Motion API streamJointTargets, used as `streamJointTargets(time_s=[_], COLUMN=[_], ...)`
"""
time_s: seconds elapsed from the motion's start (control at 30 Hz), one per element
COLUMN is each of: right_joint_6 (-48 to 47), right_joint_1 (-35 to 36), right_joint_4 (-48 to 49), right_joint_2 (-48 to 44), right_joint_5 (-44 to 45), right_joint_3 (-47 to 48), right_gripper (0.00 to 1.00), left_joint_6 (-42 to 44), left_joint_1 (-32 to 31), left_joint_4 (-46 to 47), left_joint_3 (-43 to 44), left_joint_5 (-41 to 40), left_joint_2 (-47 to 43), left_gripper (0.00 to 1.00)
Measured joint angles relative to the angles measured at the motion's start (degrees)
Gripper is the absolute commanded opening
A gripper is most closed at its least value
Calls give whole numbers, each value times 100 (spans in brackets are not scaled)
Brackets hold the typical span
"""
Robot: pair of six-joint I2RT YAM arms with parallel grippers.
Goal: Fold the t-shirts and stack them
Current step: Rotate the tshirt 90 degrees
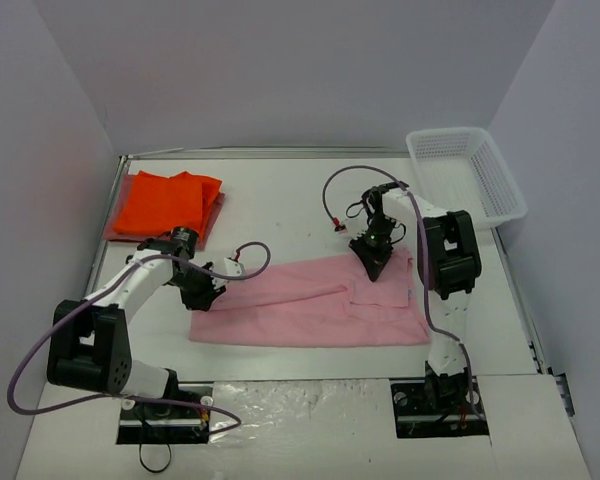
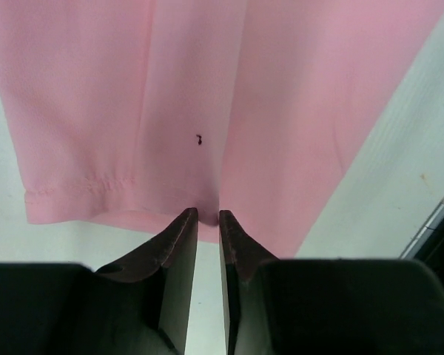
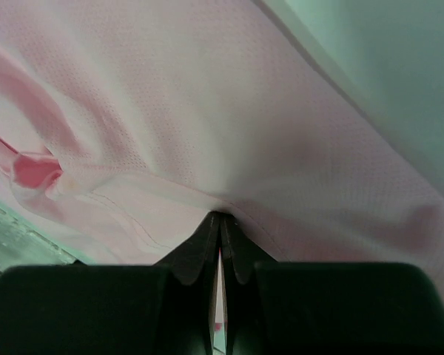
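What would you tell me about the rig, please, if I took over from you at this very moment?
Left claw: closing just above the left end of the light pink t-shirt.
Right claw: shut on the same shirt, near its far right edge.
The pink shirt lies partly folded mid-table. The orange t-shirt lies folded at the far left, on a dull red t-shirt.
Done: those two are stacked.
Left: finish folding the pink one and add it to the stack.
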Motion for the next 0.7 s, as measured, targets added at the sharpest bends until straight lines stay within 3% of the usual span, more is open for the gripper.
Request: streamJointTargets(time_s=[0.27, 0.57, 0.7], right_joint_6=[72, 20, 4], right_joint_1=[-48, -50, -50], right_joint_4=[-1029, -1805, -2050], right_joint_2=[1681, 2319, 2736], right_joint_5=[63, 59, 61], right_joint_3=[2914, 3967, 4817], right_gripper=[0, 0, 0], left_joint_6=[-188, -398, -599], left_joint_1=[0, 0, 0], left_joint_4=[-269, -236, -243], left_joint_3=[-313, -188, -2], left_joint_5=[-7, -81, 35], left_joint_2=[-413, 184, -120], left_gripper=[18, 13, 14])
